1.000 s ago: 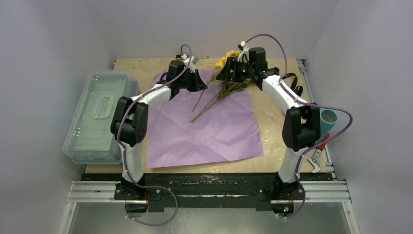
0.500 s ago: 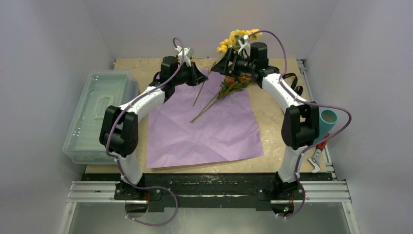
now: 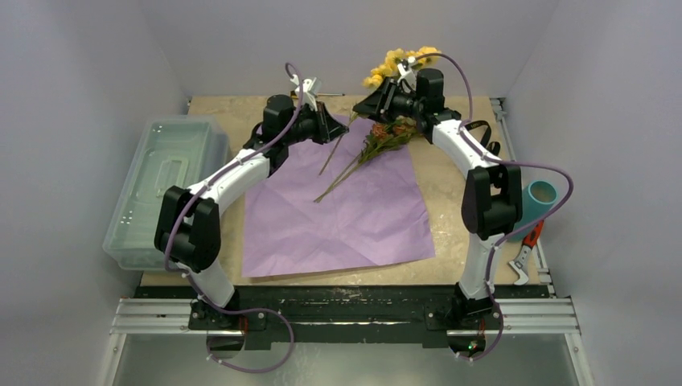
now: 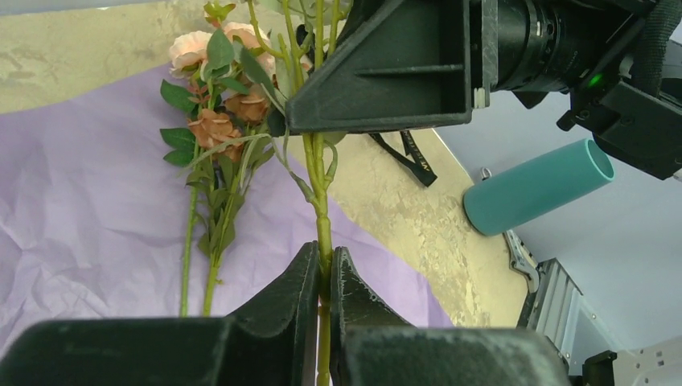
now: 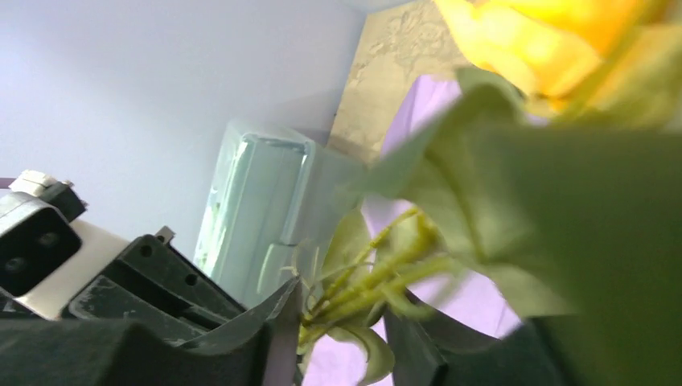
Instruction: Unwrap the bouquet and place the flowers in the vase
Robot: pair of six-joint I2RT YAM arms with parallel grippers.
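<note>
The vase (image 3: 540,197) sits near right, beside the right arm (image 3: 482,201). On the lilac paper (image 3: 346,221) lie the peach roses (image 3: 388,131). Farther back, the left gripper (image 4: 323,259) pinches one green stem (image 4: 319,185) tight. The right gripper (image 5: 342,326) straddles the stems higher up — gripping or not, I cannot tell — with the yellow blooms (image 3: 400,60) high above the far edge.

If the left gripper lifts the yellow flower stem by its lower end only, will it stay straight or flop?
Probably it sags a little: the stem is thin and long, and the left gripper pinches it far below the yellow blooms. Likely top-heavy, because the blooms all sit at one end. It looks light, so slipping seems unlikely.
</note>
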